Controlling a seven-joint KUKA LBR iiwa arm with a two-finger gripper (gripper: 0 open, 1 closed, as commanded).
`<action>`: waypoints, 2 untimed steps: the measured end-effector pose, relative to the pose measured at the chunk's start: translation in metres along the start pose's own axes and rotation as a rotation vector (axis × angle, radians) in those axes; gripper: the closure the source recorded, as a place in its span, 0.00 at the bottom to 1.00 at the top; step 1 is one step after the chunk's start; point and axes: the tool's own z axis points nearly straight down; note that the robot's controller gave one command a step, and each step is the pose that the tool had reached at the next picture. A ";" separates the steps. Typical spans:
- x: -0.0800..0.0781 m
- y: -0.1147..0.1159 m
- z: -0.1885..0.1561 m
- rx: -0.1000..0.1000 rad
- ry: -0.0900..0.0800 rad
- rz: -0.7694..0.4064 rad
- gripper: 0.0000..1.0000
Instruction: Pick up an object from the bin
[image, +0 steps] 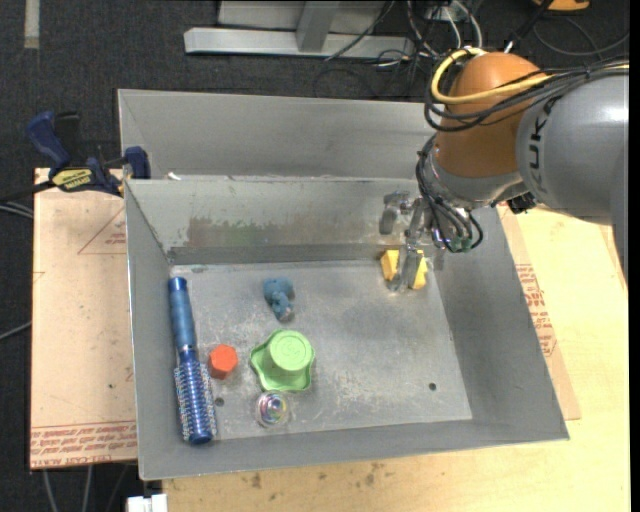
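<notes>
Beyond and well right of the green cup (283, 360), the tool (406, 278) is clamped on a small yellow block (388, 264) by the bin's (300, 212) back wall; grasp apparently made, lift-out remaining.

Bin (400, 370) holds brush (188, 365), cup (283, 362), cap (222, 360), perhaps figurine (279, 296).
</notes>
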 end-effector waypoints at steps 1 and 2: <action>0.014 -0.060 0.086 0.000 0.013 0.207 0.00; 0.012 -0.038 0.091 -0.002 0.004 0.245 0.00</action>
